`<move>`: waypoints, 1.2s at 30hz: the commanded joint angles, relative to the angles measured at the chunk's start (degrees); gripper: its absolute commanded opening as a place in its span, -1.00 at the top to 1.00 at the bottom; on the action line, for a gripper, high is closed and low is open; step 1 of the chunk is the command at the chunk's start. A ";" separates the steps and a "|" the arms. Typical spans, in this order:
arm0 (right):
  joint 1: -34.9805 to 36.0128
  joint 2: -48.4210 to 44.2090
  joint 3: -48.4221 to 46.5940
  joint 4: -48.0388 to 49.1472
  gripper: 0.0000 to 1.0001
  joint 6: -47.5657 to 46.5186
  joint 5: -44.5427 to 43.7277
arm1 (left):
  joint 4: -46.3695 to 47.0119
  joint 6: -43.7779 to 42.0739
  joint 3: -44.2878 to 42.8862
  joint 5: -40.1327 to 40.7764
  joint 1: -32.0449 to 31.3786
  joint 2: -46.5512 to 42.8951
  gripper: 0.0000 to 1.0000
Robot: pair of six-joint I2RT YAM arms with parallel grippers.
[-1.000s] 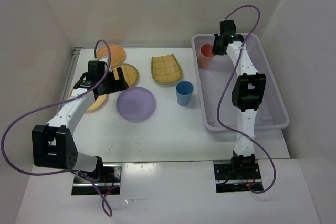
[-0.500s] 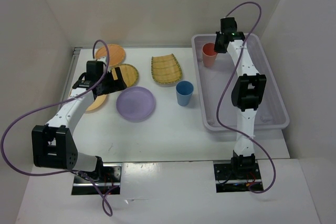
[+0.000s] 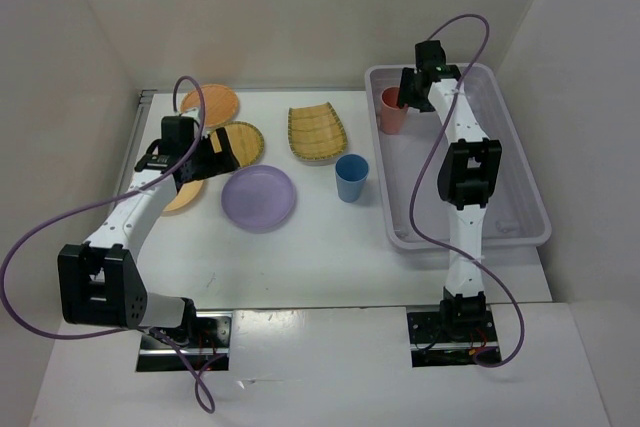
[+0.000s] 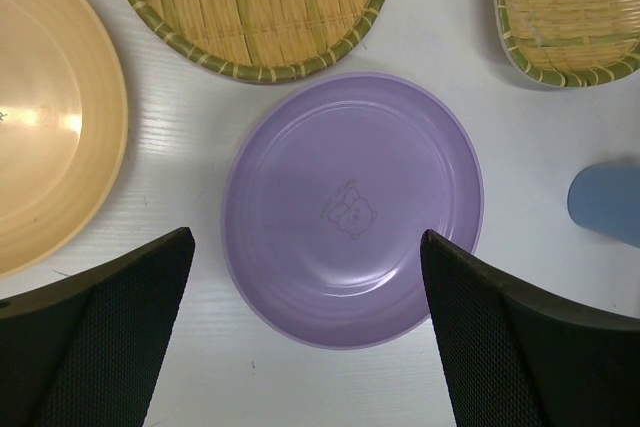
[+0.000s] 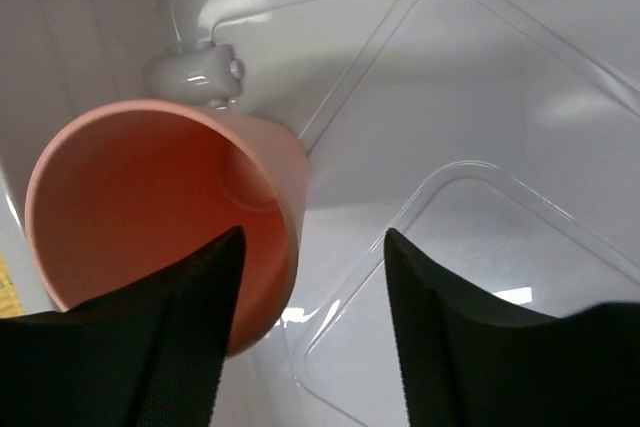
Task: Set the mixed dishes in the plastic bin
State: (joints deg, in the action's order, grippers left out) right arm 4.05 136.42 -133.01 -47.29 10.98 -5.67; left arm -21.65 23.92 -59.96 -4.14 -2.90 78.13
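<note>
The coral cup stands in the far left corner of the plastic bin. My right gripper hovers over it, open. In the right wrist view the coral cup has one finger inside its mouth, and the right gripper straddles its wall without pinching it. My left gripper is open above the lavender plate. The left wrist view shows the left gripper wide over the lavender plate, holding nothing.
On the table lie a blue cup, a squarish woven plate, a round woven plate partly under my left gripper, and two orange plates. White walls enclose the table on three sides.
My right gripper has opened and let go of the coral cup, which now rests nearer the bin's left wall. The left arm has barely moved.
</note>
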 commanded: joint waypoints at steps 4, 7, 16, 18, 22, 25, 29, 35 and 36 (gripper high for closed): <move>1.92 -7.56 -5.67 -4.56 -0.34 1.23 -5.39 | -0.24 -1.25 1.34 0.36 0.35 -1.49 -1.00; 3.42 -11.69 -6.99 -7.37 -0.38 2.20 -9.27 | -0.24 -0.72 2.13 -0.16 0.35 -2.10 -1.00; 11.92 -28.36 9.01 -3.64 -0.26 2.73 -5.59 | 0.91 0.34 5.20 -2.62 0.35 -4.48 -1.00; 12.56 -32.69 17.22 0.42 -0.24 3.86 -2.44 | 0.91 0.34 5.21 -3.15 0.35 -5.09 -1.00; 12.56 -40.25 33.94 5.80 -0.19 6.33 3.90 | 0.91 0.34 5.74 -3.15 0.35 -6.93 -1.00; 13.78 -42.45 39.92 6.94 -0.16 7.47 9.00 | 0.91 0.34 6.26 -3.15 0.35 -6.94 -1.00; 17.29 -45.09 46.16 8.62 -0.16 8.62 8.40 | 0.91 0.34 6.26 -3.68 0.35 -6.94 -1.00; 20.28 -45.10 49.68 9.93 -0.14 10.55 8.84 | 1.43 0.34 6.26 -3.68 0.35 -7.46 -1.00; 20.90 -44.41 49.69 10.46 -0.14 10.55 8.31 | 1.43 0.34 6.26 -3.68 0.35 -7.46 -1.00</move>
State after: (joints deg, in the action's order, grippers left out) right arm 23.53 94.96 -83.48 -41.47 20.21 2.50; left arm -21.85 24.16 -54.00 -6.83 -2.85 72.42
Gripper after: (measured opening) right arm 0.571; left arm 1.001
